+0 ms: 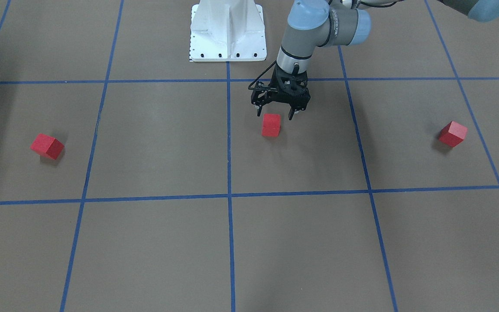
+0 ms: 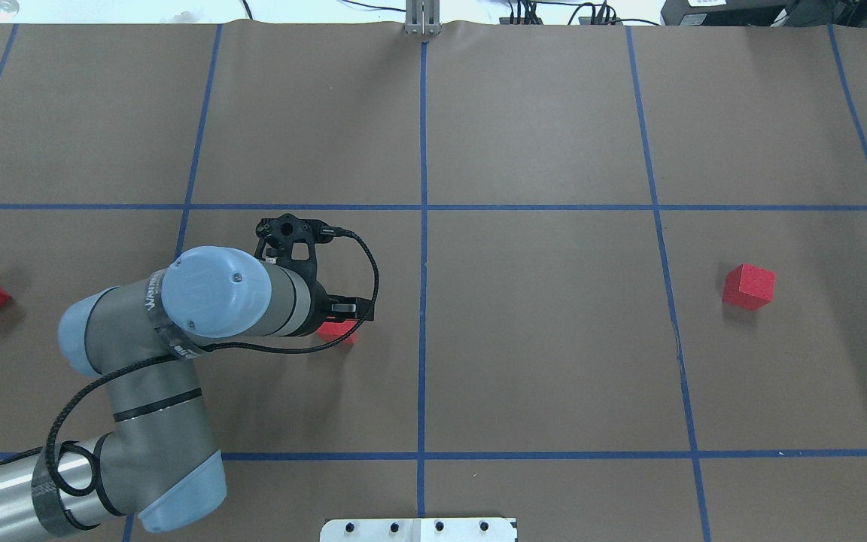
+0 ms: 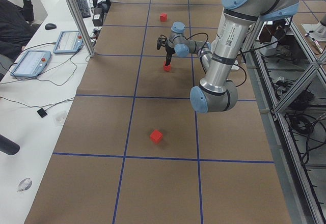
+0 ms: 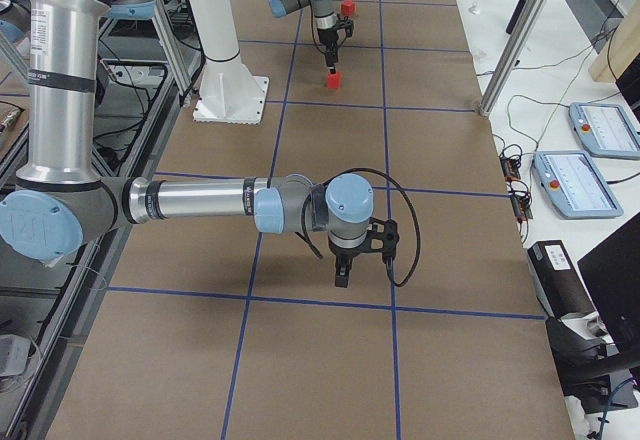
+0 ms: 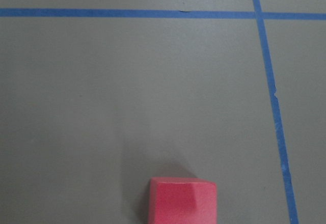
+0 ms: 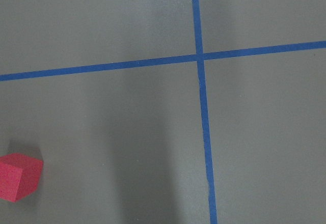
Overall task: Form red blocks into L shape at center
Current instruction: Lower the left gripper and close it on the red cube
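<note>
Currently on my screens, item by item.

- Left gripper [image 1: 274, 114]: jaws spread wide with nothing between them, hanging just above the middle red block [image 1: 271, 125].
- Middle red block: flat on the brown floor [image 1: 301, 164], near the middle tape line [image 1: 228, 143], on my left arm's side of it.
- Second red block [image 1: 453, 134]: well apart, farther out on that same side, turned askew to the grid.
- Third red block [image 1: 47, 146]: far out on the opposite side, also askew.
- Right gripper [image 4: 340, 272]: pointing down above the floor. It shows only in the side camera, so I cannot tell its jaw state.
</note>
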Motion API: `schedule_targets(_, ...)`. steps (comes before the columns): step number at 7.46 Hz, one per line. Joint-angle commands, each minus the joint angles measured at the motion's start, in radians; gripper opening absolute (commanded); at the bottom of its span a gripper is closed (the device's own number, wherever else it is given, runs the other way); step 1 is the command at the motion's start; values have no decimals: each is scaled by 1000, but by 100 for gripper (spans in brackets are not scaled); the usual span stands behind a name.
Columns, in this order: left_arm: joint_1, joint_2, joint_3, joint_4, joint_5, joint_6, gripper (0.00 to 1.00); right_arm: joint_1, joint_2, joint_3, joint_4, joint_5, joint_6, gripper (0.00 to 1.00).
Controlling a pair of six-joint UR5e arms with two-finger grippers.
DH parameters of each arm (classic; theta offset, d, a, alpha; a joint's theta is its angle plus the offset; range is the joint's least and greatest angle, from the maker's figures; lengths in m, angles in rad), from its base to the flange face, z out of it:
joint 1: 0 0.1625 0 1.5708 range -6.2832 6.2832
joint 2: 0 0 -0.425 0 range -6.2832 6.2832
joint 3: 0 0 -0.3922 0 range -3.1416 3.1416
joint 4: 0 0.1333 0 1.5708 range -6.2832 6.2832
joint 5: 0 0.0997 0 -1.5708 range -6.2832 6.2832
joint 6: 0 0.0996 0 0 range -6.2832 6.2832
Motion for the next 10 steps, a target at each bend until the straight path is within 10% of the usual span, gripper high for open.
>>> schedule_targets(1, 1, -10, 46, -2, 6, 7, 100, -1, 6, -3, -2, -2, -1, 99)
schedule_targets(6, 41, -27, 101, -5, 5, 3, 99, 1, 5, -7, -4, -7, -1, 99)
schedule_targets(7, 41, -46, 112, -5, 6, -6, 75, 1, 5, -7, -4, -7, -1, 99)
schedule_targets(8, 38, -47, 100, 1, 2, -12, 18, 1, 6, -7, -4, -7, 1, 99)
schedule_targets(10, 6, -53, 80, 3, -7, -10, 0, 1, 9, -7, -4, -7, 1, 99)
